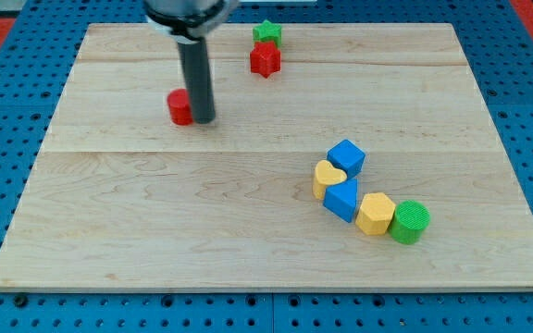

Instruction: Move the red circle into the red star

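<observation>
A wooden board (248,231) is shown from above. The red circle (179,107), a short glossy cylinder, is seen near the board's top edge, left of centre. My tip (202,120) is pressed against its right side (no pincer is fitted, only a rod). The red star (265,59) is placed further right, touching a green star (267,33).

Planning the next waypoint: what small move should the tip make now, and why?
Probably circle my tip round to the left of the red circle block. It now sits against the circle's right side, between it and the red star block, upper right; pushing from here drives it away.
</observation>
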`<state>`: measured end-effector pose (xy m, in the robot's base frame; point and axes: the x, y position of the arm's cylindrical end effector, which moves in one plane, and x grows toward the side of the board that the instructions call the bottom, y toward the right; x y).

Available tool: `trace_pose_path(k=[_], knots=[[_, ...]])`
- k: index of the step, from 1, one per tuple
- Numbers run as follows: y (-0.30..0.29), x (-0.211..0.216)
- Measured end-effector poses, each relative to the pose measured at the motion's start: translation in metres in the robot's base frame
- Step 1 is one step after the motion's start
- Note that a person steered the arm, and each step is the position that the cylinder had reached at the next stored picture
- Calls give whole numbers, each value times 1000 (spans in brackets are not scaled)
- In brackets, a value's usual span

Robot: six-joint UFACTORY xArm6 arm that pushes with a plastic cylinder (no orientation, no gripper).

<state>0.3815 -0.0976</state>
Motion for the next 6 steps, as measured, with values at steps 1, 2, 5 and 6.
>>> trace_pose_path(k=[1,2,5,6], knots=[[-19,27],[-57,-1],[34,-43],[64,-46]])
